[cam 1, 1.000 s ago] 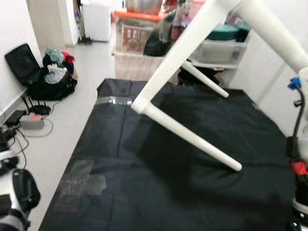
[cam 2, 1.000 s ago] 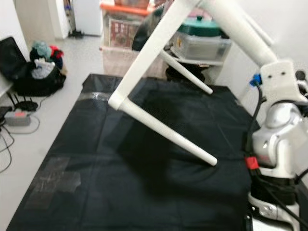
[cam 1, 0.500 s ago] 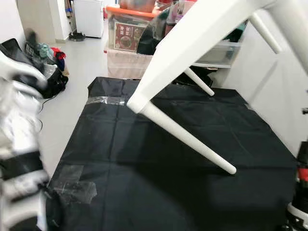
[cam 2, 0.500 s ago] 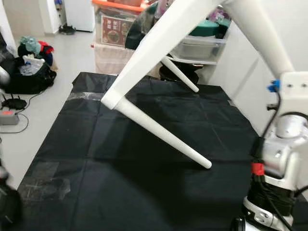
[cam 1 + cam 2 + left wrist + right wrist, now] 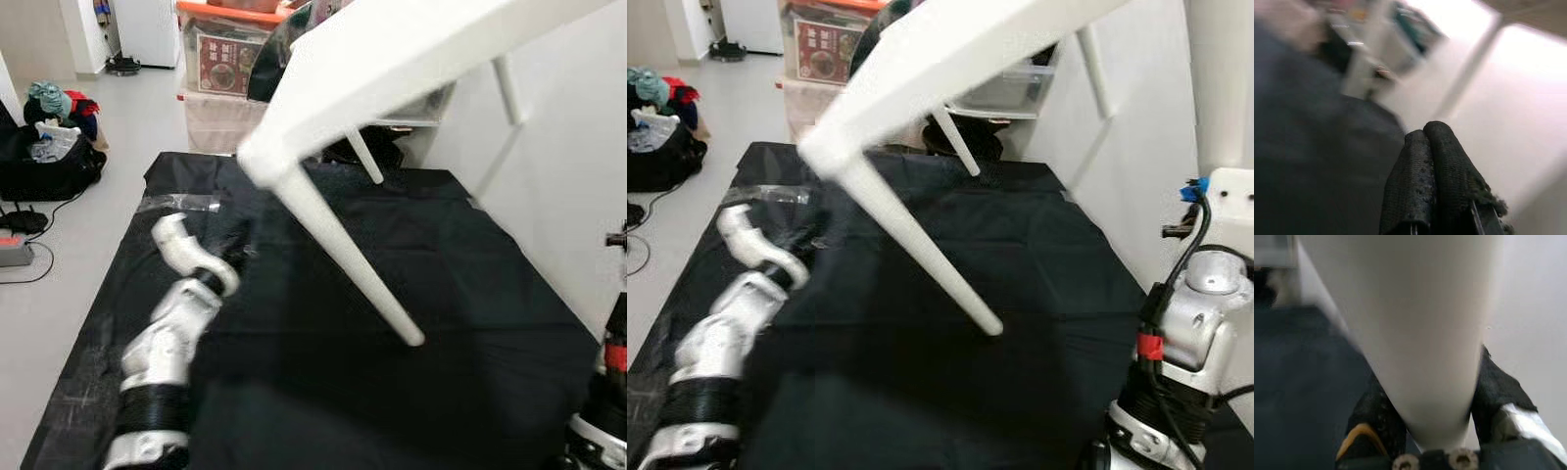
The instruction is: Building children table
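Note:
A white children's table (image 5: pixel 392 54) hangs tilted in the air over a black mat (image 5: pixel 490 274). One table leg (image 5: pixel 343 245) slants down, its tip just above or on the mat. Two more legs (image 5: pixel 364 157) point away near the wall. In the right wrist view my right gripper (image 5: pixel 1435 401) is shut on a white leg (image 5: pixel 1420 333), with black fingers (image 5: pixel 1376 416) on both sides. My left arm (image 5: pixel 167 333) reaches forward over the mat, left of the slanting leg and clear of the table. Its gripper (image 5: pixel 1425 132) is shut on nothing.
Storage boxes (image 5: pixel 220 69) and a clear bin stand behind the mat. A black bag with clothes (image 5: pixel 44 157) and a small device with cables (image 5: pixel 12 250) lie on the grey floor at left. A white wall (image 5: pixel 568 176) borders the mat on the right. Tape (image 5: pixel 181 204) holds the mat's far left edge.
My left arm has swung down and forward over the mat. The table has tipped so its near leg stands steeper, and the camera has shifted.

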`<state>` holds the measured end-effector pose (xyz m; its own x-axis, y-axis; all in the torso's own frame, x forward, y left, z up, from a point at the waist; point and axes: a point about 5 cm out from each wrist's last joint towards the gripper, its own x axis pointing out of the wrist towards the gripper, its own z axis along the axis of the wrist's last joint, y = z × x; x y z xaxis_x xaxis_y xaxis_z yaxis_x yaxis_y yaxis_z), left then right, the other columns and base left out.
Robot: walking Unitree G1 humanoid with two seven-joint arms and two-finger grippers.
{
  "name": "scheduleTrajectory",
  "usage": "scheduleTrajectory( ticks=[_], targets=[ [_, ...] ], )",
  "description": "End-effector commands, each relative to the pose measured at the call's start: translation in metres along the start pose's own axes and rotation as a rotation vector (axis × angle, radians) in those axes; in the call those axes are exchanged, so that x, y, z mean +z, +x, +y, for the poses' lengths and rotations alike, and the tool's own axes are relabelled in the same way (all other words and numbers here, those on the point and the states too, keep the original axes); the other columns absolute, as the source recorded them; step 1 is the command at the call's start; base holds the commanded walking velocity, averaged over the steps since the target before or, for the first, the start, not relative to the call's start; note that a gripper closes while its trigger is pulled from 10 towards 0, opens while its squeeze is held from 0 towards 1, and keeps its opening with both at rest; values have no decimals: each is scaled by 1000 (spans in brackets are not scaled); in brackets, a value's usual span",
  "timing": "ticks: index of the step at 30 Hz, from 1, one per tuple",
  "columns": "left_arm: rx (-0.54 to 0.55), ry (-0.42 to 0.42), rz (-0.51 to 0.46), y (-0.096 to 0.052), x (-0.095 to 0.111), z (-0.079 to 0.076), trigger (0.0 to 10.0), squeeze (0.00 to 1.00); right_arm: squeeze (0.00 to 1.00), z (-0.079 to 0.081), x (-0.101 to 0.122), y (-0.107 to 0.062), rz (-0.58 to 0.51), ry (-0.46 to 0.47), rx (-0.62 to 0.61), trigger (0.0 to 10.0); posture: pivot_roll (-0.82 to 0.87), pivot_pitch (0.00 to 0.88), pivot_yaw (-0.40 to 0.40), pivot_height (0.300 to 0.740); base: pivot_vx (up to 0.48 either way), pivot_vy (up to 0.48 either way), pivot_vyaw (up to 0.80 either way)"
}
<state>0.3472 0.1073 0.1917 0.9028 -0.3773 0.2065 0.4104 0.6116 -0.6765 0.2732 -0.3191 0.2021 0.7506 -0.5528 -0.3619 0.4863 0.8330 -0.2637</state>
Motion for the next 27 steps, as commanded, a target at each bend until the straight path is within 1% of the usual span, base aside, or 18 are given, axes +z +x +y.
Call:
scheduleTrajectory(
  ticks=[1, 2, 4, 5, 7, 13, 14, 15, 16, 17, 18, 19, 20, 21, 22, 24, 26, 27],
  targets=[
    [-125, 17, 5, 9, 2, -22, 10000, 0, 0, 29, -83, 10, 435, 11, 136, 0, -130, 44, -43, 740, 0, 0, 0],
    [-125, 17, 5, 9, 2, -22, 10000, 0, 0, 29, -83, 10, 435, 11, 136, 0, -130, 44, -43, 740, 0, 0, 0],
    [-274, 19, 43, 21, -4, -48, 10000, 0, 0, 32, -82, 9, 437, 14, 148, 0, -140, 48, -42, 740, 0, 0, 0],
    [-307, 21, 56, 24, -6, -54, 10000, 0, 0, 33, -81, 9, 437, 15, 152, 0, -140, 48, -42, 740, 0, 0, 0],
    [-324, 35, 60, 27, -8, -61, 10000, 0, 0, 34, -79, 9, 432, 14, 160, 0, -143, 58, -40, 740, 0, 0, 0],
    [-299, 75, 31, 24, -2, -59, 10000, 0, 0, 38, -76, 4, 404, -5, 190, 0, -143, 68, -42, 740, 0, 0, 0],
    [-284, 78, 21, 21, 0, -56, 10000, 0, 0, 44, -77, 2, 404, -7, 233, 0, -142, 70, -38, 740, 0, 0, 0],
    [-284, 78, 21, 21, 0, -56, 10000, 0, 0, 44, -77, 2, 404, -7, 233, 0, -142, 70, -38, 740, 0, 0, 0],
    [-262, 91, 12, 17, 3, -51, 10000, 0, 0, 53, -75, -1, 372, -23, 298, 0, -139, 67, -38, 740, 0, 0, 0],
    [-242, 108, 6, 12, 4, -45, 10000, 0, 0, 63, -73, -5, 338, -23, 385, 2353, -139, 66, -35, 740, 0, 0, 0],
    [-242, 108, 6, 12, 4, -45, 10000, 0, 0, 63, -73, -5, 338, -23, 385, 2353, -139, 66, -35, 740, 0, 0, 0],
    [-218, 138, 3, 6, 5, -38, 10000, 0, 0, 73, -70, -9, 321, -26, 474, 10000, -138, 61, -34, 740, 0, 0, 0],
    [-205, 159, 3, 3, 6, -34, 10000, 0, 0, 79, -69, -11, 314, -28, 527, 10000, -137, 59, -34, 740, 0, 0, 0],
    [-205, 159, 3, 3, 6, -34, 10000, 0, 0, 79, -69, -11, 314, -28, 527, 10000, -137, 59, -34, 740, 0, 0, 0],
    [-189, 190, 4, -3, 6, -29, 10000, 0, 1000, 82, -65, -13, 284, -30, 562, 10000, -130, 60, -36, 740, 0, 0, 0],
    [-180, 210, 4, -6, 7, -26, 10000, 0, 1000, 84, -62, -14, 261, -30, 579, 10000, -130, 61, -35, 740, 0, 0, 0],
    [-160, 243, -3, -15, 10, -22, 10000, 0, 1000, 86, -51, -17, 166, -21, 637, 10000, -130, 60, -34, 740, 0, 0, 0],
    [-160, 243, -3, -15, 10, -22, 10000, 0, 1000, 86, -51, -17, 166, -21, 637, 10000, -130, 60, -34, 740, 0, 0, 0]
  ],
)
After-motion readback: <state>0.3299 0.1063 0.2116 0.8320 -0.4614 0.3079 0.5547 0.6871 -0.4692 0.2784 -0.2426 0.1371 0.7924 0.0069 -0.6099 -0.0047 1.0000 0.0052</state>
